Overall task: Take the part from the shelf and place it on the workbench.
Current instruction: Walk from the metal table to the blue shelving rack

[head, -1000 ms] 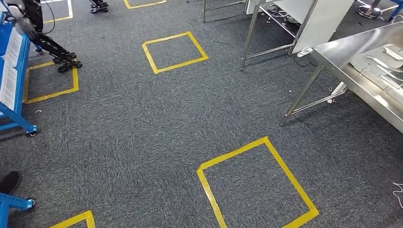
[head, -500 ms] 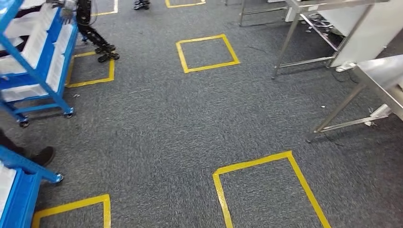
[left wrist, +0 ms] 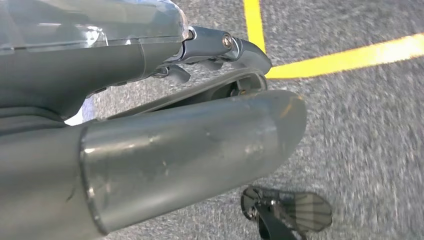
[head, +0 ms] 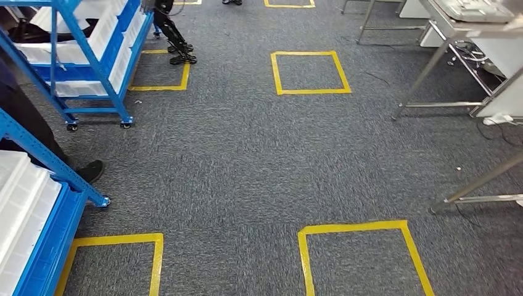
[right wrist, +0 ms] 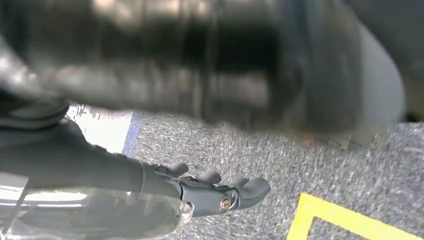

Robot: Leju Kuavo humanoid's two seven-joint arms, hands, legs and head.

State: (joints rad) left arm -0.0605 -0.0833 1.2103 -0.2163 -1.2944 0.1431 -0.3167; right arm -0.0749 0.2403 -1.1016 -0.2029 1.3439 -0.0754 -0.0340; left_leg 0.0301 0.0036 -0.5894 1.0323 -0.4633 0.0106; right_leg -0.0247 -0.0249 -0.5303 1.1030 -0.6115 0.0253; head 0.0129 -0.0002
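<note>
Two blue shelf racks stand on the left in the head view. The near rack carries white bins, and the farther wheeled rack holds more white trays. I cannot make out a part in them. The steel workbench is at the far right, with a pale object on top. My left hand hangs above the carpet, its fingers stretched out and nothing in it. My right hand also hangs with its fingers apart and holds nothing.
A person's dark trouser leg and shoe stand between the two racks. Another robot's black legs are beside the far rack. Yellow tape squares mark the grey carpet. A second steel table leg slants in at the right edge.
The camera has swung left: the blue racks now fill more of the left side, and the steel tables have slid toward the right edge.
</note>
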